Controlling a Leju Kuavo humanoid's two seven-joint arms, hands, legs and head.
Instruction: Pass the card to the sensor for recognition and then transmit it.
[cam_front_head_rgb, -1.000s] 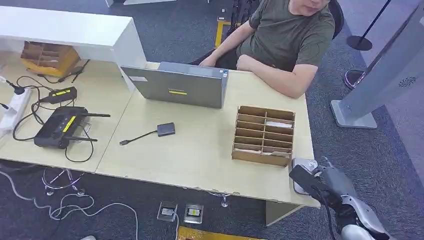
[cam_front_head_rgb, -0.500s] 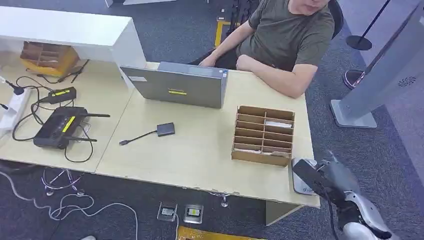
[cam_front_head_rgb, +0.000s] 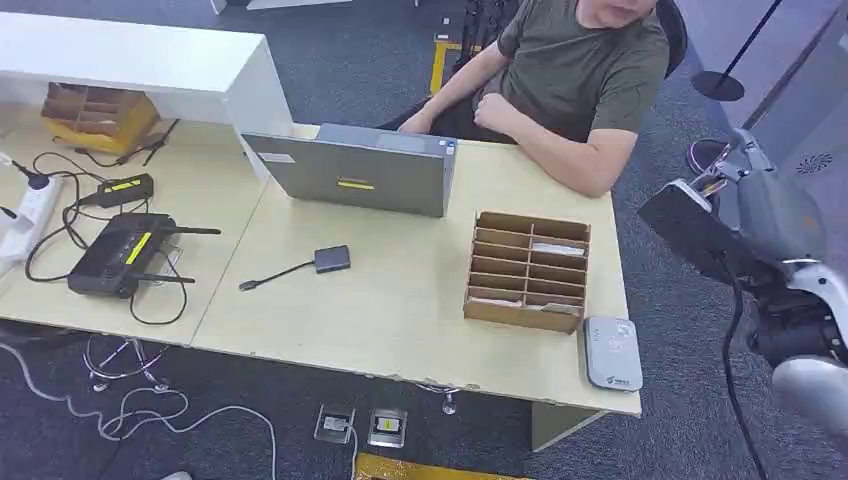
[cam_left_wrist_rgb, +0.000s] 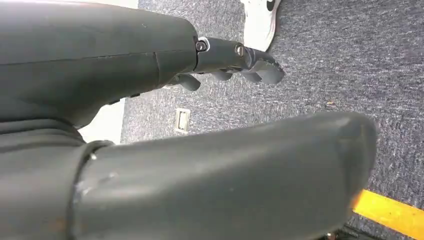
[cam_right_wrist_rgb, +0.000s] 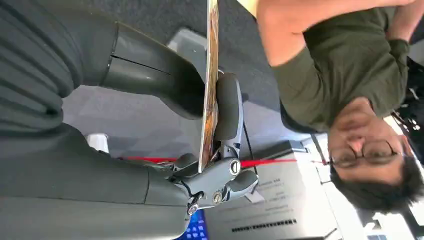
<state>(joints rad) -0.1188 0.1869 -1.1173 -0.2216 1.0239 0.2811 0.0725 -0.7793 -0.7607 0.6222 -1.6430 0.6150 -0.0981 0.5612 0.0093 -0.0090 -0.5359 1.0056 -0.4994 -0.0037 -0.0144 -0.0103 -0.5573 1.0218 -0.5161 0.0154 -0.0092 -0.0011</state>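
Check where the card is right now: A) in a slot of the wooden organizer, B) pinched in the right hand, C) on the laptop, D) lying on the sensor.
B: the right wrist view shows the card edge-on, pinched between the right hand's thumb and fingers; the sensor on the desk is bare.

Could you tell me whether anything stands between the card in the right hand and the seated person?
Nothing visible does. The right hand pinches the card edge-on, raised beside the desk, and open air separates it from the person. The sensor lies below, near the desk's corner.
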